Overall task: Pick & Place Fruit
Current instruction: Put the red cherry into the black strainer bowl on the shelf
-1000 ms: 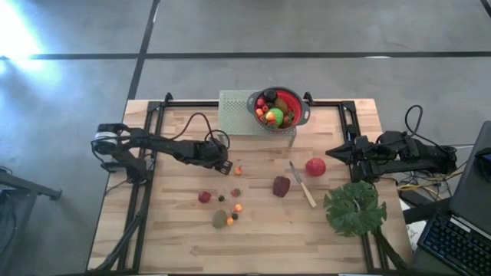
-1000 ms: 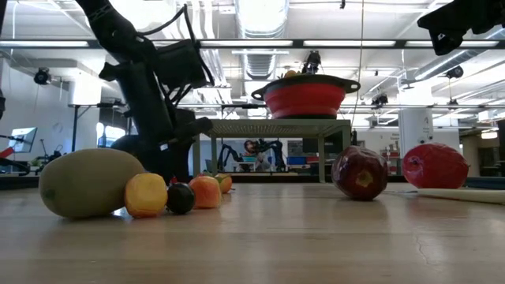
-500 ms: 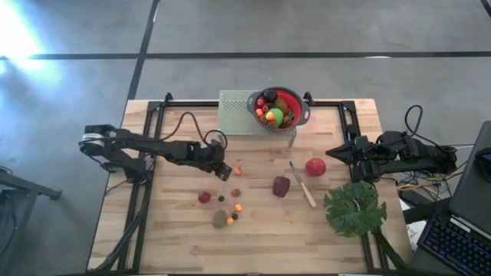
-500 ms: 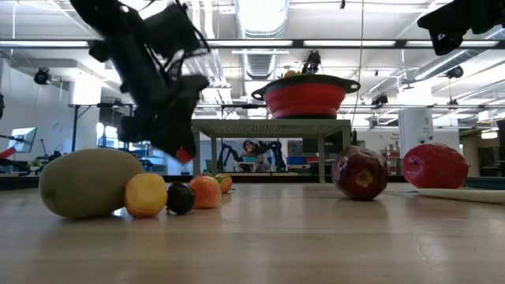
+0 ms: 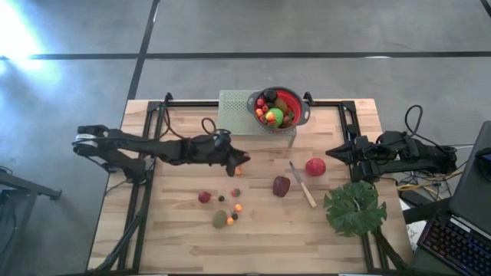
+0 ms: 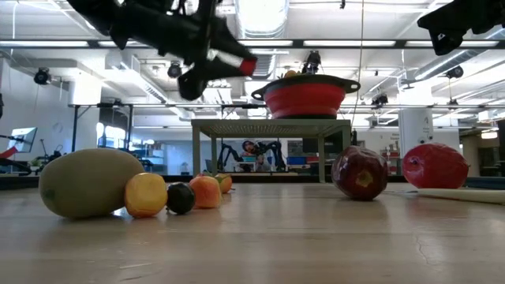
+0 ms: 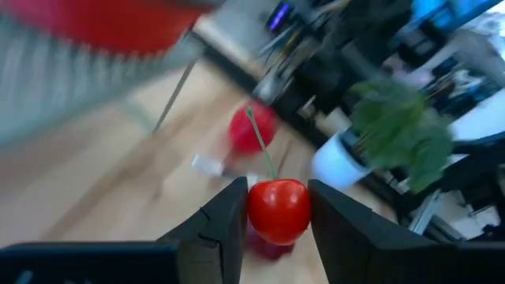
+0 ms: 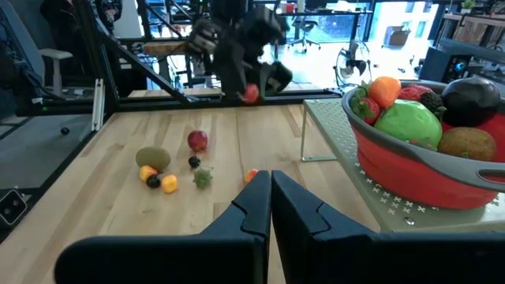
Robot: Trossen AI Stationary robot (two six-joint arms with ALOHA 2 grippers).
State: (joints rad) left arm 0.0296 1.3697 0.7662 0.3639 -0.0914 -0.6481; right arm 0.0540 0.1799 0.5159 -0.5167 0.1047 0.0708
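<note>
Looking straight down first: left gripper [image 5: 241, 160] is out over the table [image 5: 176, 238] in front of the white stand [image 5: 238, 115], fingers clamped on a small red cherry [image 5: 243, 160]. Red colander [image 5: 278, 108] sits on the stand, full of fruit. Loose on the wood: dark maroon fruit [image 5: 281, 186] beside the knife [image 5: 302, 185], red apple [image 5: 315, 166] on the knife's other side, kiwi [image 5: 220, 219], a small red fruit [image 5: 204, 197], and small orange pieces [image 5: 238, 208] near it. Big green leaf [image 5: 354, 208] near the right edge. Right gripper [image 5: 334, 153] parked at the right side, away from the fruit.

Low view: left gripper [image 6: 237, 63] is up in the air, level with the colander [image 6: 304, 95], cherry [image 6: 248, 65] at its tip. Kiwi [image 6: 91, 182], an orange piece [image 6: 146, 195], dark berry [image 6: 181, 198] in a row on the table; maroon fruit [image 6: 359, 173] and apple [image 6: 435, 166] farther right.

Left wrist: both fingers [image 7: 229, 225] pinch the cherry [image 7: 278, 210], stem pointing up.

Right wrist: right gripper [image 8: 271, 189] fingers are pressed together, holding nothing; colander [image 8: 426, 170] close beside it.
</note>
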